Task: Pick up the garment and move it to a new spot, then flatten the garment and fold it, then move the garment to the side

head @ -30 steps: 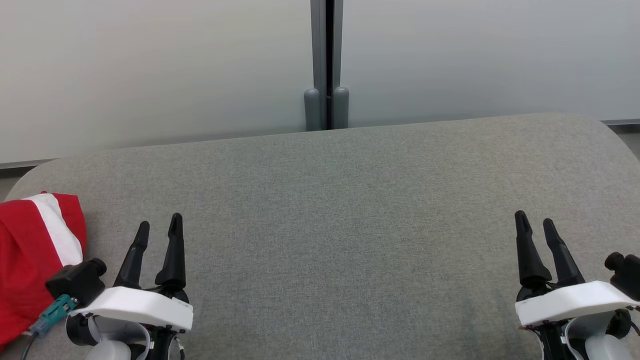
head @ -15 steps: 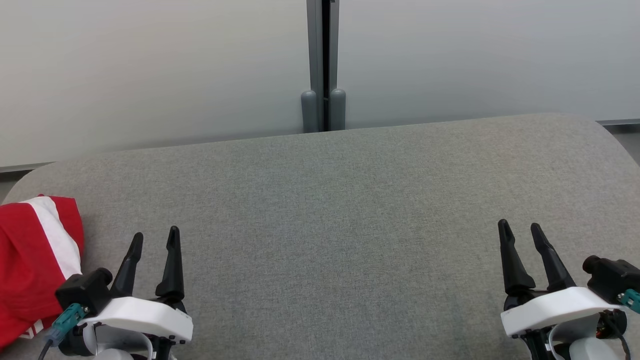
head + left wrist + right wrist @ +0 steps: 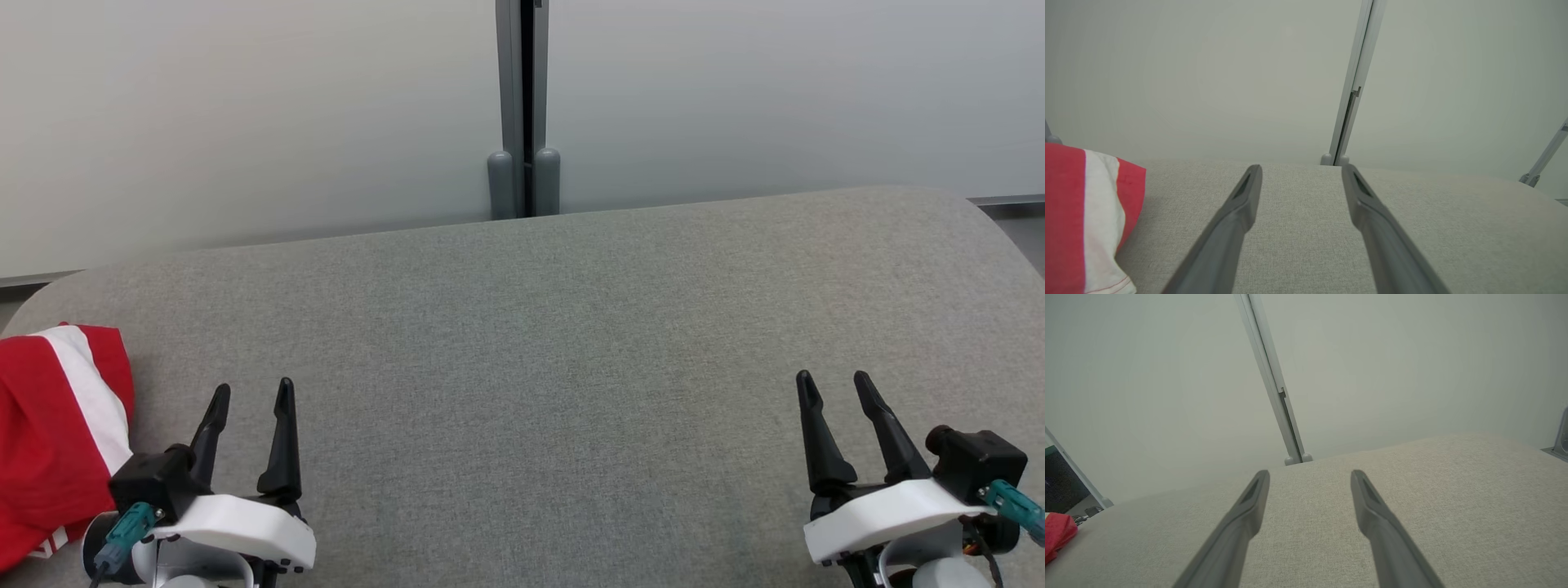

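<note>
- The garment [image 3: 57,441], red with a broad white stripe, lies bunched at the lower left edge of the head view. It rests on the grey fabric-covered worktop [image 3: 555,327], and part of it runs out of the frame.
- In the left wrist view the garment [image 3: 1086,220] sits at the lower left, beside the left fingers and apart from them. In the right wrist view it is a small red patch [image 3: 1057,535] at the far lower left.
- It lies off to one side, which leaves the middle of the worktop free. I judge that broad bare stretch to be the room needed for spreading and folding, or else the cloth has already been set aside. The pictures do not settle which.
- The left end effector [image 3: 251,390] stands at the lower left of the head view, fingers spread. It holds nothing and touches nothing, with the garment just beside its wrist.
- The right end effector [image 3: 833,380] stands at the lower right, well apart from the garment, fingers likewise spread and empty.
- Both point up the frame toward the pale wall and its grey post [image 3: 522,106], hovering over the bare worktop. I read this as a neutral, ready pose.
</note>
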`<state>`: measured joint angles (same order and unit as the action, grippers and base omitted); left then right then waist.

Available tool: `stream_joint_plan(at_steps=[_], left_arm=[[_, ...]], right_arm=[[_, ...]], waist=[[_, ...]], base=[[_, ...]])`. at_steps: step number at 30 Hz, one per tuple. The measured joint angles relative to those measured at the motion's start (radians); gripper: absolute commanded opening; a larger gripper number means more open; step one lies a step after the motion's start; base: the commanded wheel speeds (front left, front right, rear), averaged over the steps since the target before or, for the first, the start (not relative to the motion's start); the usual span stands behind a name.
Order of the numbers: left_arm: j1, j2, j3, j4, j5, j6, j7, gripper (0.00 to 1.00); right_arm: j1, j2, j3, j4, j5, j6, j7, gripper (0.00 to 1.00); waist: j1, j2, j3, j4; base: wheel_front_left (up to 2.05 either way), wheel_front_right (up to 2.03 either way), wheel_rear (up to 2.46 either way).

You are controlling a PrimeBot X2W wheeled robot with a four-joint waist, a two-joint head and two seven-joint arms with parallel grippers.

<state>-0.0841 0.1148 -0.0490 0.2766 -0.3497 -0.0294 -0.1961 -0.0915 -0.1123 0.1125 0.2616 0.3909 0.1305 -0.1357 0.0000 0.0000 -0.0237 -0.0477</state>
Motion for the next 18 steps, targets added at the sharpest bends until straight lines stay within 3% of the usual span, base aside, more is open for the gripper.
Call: stream_joint_plan(at_steps=[18], left_arm=[[0.01,-0.009,0.021,0.043,0.113,0.006,-0.038,1.0]], right_arm=[[0.001,0.013,0.032,0.02,-0.119,0.0,-0.021,1.0]], waist=[[0.0,0.0,-0.008,-0.009]], base=[[0.0,0.0,0.0]])
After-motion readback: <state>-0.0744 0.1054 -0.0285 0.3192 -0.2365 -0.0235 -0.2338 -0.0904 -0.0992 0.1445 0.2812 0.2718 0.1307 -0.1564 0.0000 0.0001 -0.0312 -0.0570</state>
